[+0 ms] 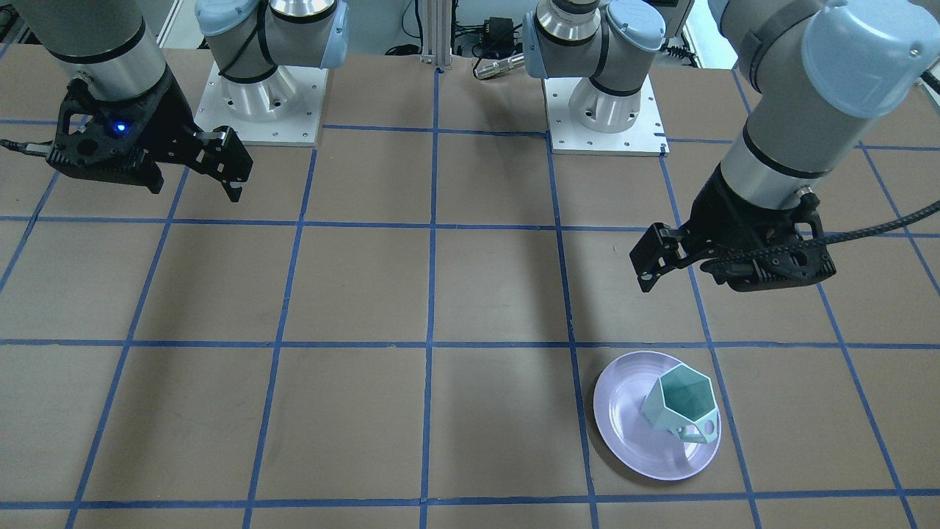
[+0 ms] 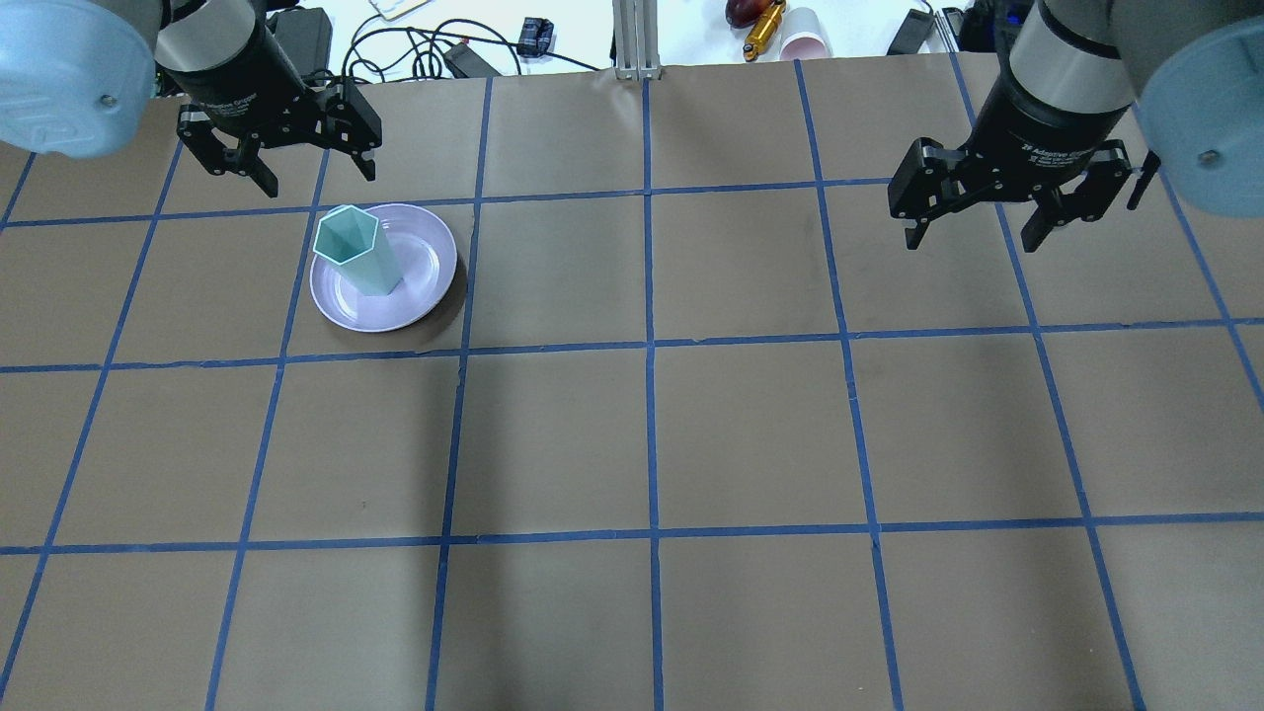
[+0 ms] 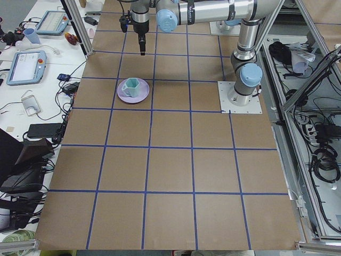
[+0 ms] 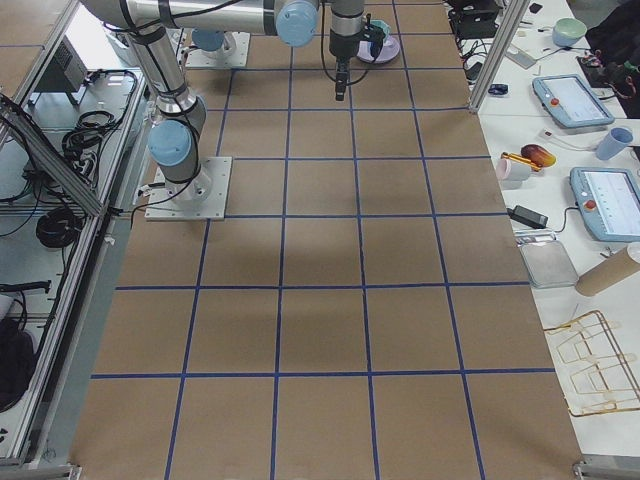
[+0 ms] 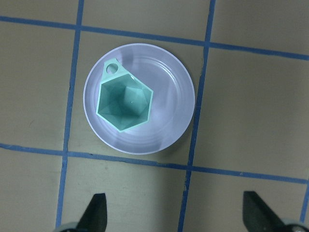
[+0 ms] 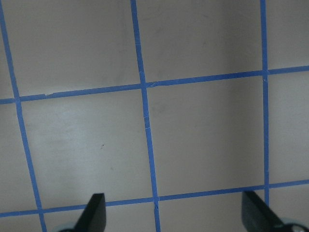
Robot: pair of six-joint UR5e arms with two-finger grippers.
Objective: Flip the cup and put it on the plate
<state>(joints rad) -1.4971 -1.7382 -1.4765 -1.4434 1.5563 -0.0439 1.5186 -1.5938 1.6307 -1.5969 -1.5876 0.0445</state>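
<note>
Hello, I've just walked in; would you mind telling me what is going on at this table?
Nothing is being held at the moment. The cup stands mouth up on the plate, off to one side of it. The left tool hangs open in the air near the plate, and the right tool hangs open well away on the other side. The task looks done.

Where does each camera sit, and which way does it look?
Front-facing: across the brown table, facing both arm bases; mint-green faceted cup on round lavender plate.
Overhead: behind the robot, looking down; left gripper, right gripper.
Left side: table's end; left arm.
Right side: opposite end; right arm.
Left wrist: down into cup; fingertips.
Right wrist: down on table; fingertips.
Front-facing and overhead share the plate.
</note>
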